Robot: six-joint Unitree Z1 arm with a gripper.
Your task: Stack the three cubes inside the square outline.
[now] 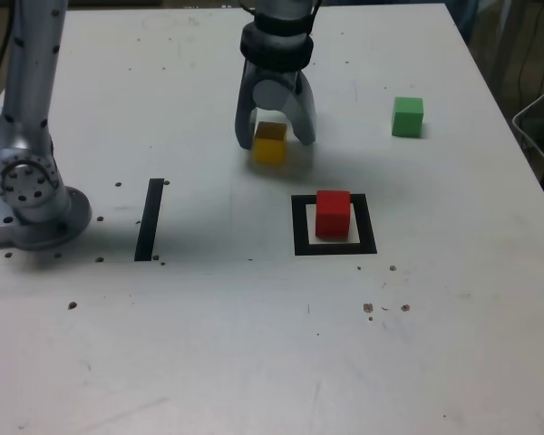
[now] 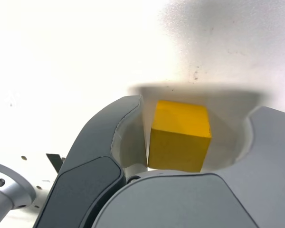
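Sitting inside the square outline point(image 1: 299, 227), the red cube point(image 1: 333, 213); claw point(image 1: 275, 136) part-spread, straddling the yellow cube point(image 1: 269, 145), grip unclear.

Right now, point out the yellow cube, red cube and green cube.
yellow cube point(image 1: 269, 145), exterior view, front face below the jaws.
red cube point(image 1: 333, 214), exterior view, front face, inside the square outline.
green cube point(image 1: 407, 117), exterior view, front face.

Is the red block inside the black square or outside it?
Inside. The red block sits on the white centre of the square outline, with black frame showing around it in the exterior view.
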